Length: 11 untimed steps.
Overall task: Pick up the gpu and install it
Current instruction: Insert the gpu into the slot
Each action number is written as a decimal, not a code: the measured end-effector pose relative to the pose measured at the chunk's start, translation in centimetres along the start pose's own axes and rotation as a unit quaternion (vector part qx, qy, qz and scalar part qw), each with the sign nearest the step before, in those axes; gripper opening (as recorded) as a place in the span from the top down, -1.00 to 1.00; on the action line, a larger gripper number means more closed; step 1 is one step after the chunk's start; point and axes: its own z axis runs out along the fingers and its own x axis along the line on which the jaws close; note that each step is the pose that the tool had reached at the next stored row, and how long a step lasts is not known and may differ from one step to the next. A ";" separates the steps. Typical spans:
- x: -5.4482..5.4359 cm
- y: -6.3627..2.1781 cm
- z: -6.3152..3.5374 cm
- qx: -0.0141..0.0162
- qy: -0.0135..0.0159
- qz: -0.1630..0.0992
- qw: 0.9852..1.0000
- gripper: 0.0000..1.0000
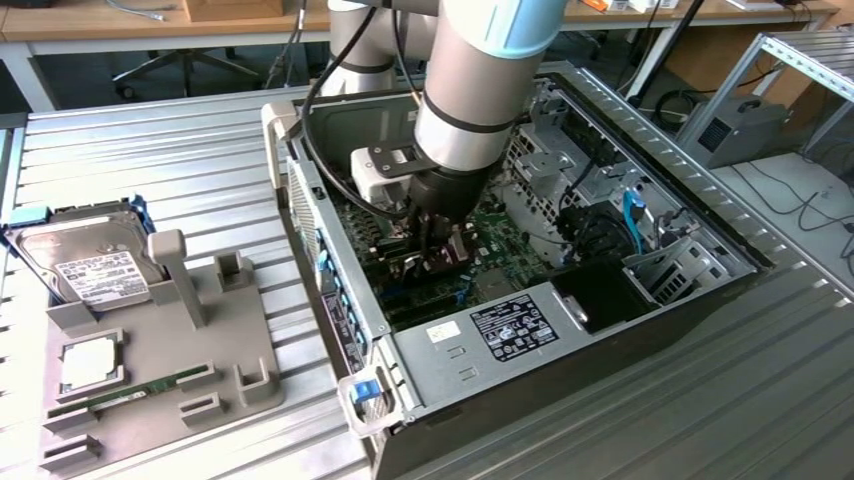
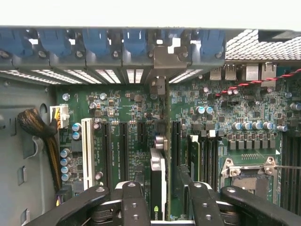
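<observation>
Wrist view shows my claw (image 2: 159,200) open around the gpu (image 2: 158,181) edge-on over a motherboard (image 2: 207,117) slot; I judge it needs holding square.

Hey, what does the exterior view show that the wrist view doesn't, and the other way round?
Exterior view alone: the robot arm reaching down into the open computer case, plus a grey parts holder beside it with a hard drive and a RAM stick.

Wrist view alone: the white expansion slot, the empty CPU socket, and the gpu standing on edge between the fingers.

Both: the green motherboard and the gripper over it.
</observation>
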 end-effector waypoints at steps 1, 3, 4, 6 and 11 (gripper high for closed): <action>0.0 0.00 0.00 0.000 0.000 0.000 1.000 0.20; 0.0 0.00 0.00 0.000 0.000 0.000 1.000 0.20; 0.0 0.00 0.00 0.000 0.000 0.000 1.000 0.20; 0.0 0.00 0.00 0.000 0.000 0.000 1.000 0.20; 0.0 0.01 0.00 0.000 0.000 0.000 1.000 0.20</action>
